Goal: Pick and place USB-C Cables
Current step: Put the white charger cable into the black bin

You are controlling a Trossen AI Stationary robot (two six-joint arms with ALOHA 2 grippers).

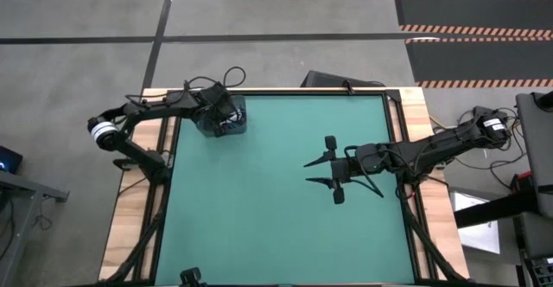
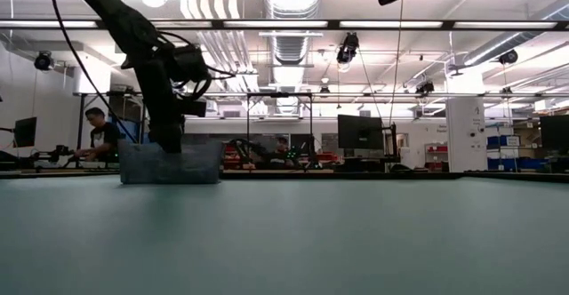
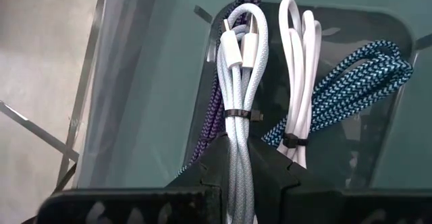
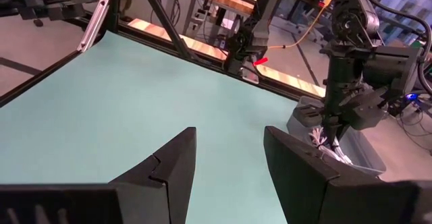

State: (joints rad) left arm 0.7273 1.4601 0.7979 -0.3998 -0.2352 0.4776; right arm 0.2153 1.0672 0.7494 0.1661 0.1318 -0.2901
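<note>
Clenched on a pale grey cable [image 3: 240, 116] to lift it from the box [image 1: 221, 118] at eleven o'clock, left end effector [image 3: 236, 177] works while right end effector [image 1: 321, 172] waits released mid-table.

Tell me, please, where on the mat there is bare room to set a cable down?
The green mat is bare below the grey box and left of the right gripper. It is crowded at the box, where the left gripper holds a white cable.

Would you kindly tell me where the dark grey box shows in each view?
High view: dark grey box, upper left of the mat, under the left tool.
Low view: left of centre.
Left wrist view: centre to right.
Right wrist view: right edge.
Shared landmark: green mat.
</note>
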